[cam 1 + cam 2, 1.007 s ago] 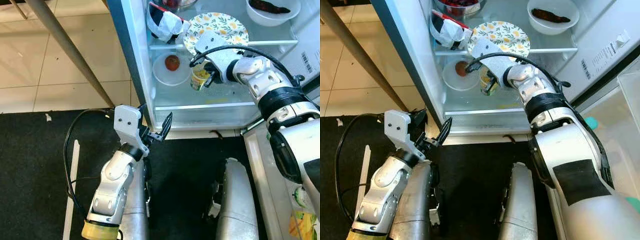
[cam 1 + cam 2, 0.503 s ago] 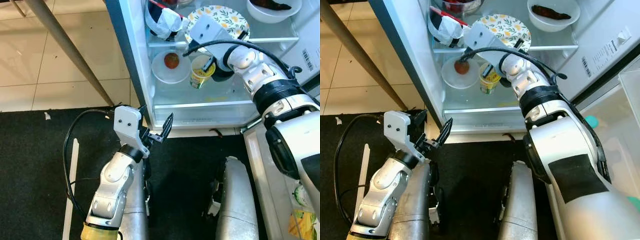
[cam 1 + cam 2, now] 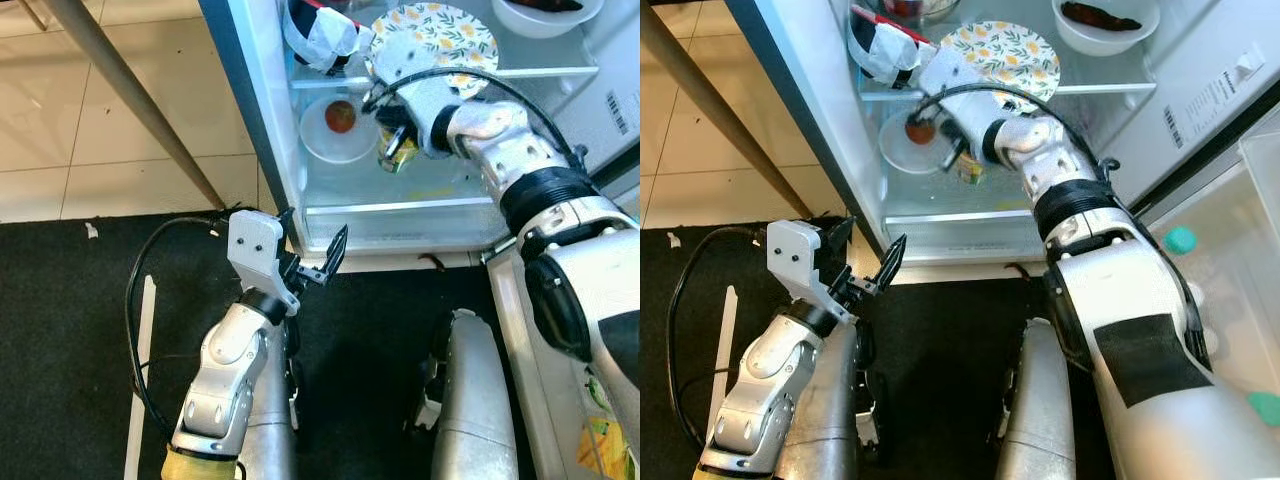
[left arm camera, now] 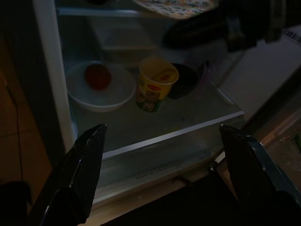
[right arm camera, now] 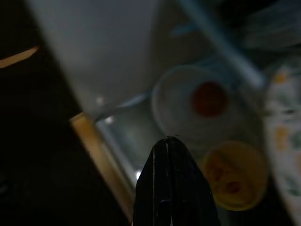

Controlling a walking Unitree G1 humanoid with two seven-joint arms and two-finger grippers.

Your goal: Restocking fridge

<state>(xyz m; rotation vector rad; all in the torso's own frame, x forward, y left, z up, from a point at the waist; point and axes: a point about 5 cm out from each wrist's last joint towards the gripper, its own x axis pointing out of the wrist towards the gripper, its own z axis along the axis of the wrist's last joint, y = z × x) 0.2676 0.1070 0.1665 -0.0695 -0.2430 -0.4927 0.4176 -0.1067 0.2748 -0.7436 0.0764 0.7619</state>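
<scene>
1. Fridge (image 3: 262, 120) stands open. A yellow noodle cup (image 4: 155, 89) sits upright on the lower glass shelf (image 4: 155, 127), just beside a white bowl (image 4: 101, 89) holding a red tomato (image 4: 97, 76).
2. Right tool (image 5: 170, 155) reaches into the fridge above the lower shelf, near the cup; fingers pressed together, gripping nothing.
3. Left tool (image 3: 312, 255) hangs outside, low before the fridge, fingers (image 4: 80, 165) spread wide, empty.
4. Floral plate (image 3: 436, 40) lies on the upper shelf.

Two silver arms with ribbed black joint rings; white wrist housings; long black fingers (image 4: 80, 174). Black cables loop along both forearms. A black patch marks the right upper arm.
</scene>
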